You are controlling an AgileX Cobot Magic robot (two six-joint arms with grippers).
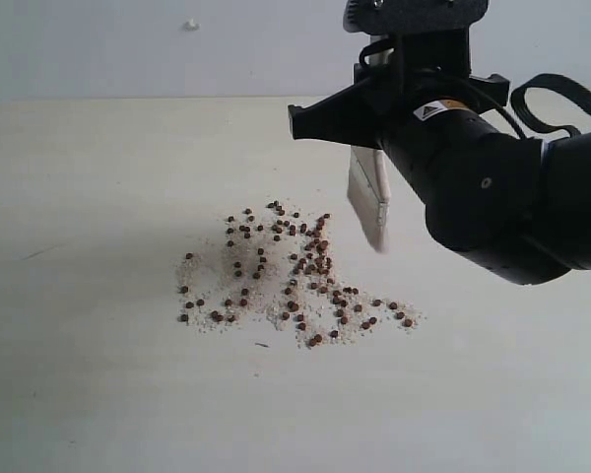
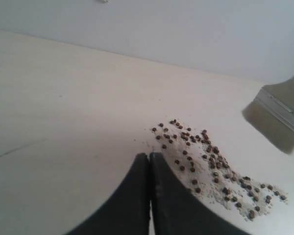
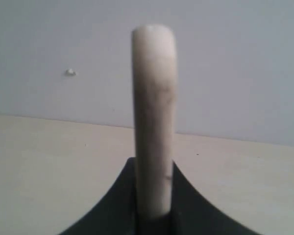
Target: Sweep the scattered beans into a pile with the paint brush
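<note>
Near the middle of the table [image 1: 98, 394], the beans [image 1: 295, 281] lie loosely spread, below and toward the left arm's side of the paint brush [image 1: 367, 202], which the right gripper [image 3: 154, 171] clamps bristles-down above the surface, while the left gripper [image 2: 149, 161] is closed and empty.

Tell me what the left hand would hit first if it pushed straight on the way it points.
Probably the bare table, just beside the fringe of the beans. The shut left hand points past that fringe, though depth is hard to judge here. The paint brush hangs well off that line.
</note>
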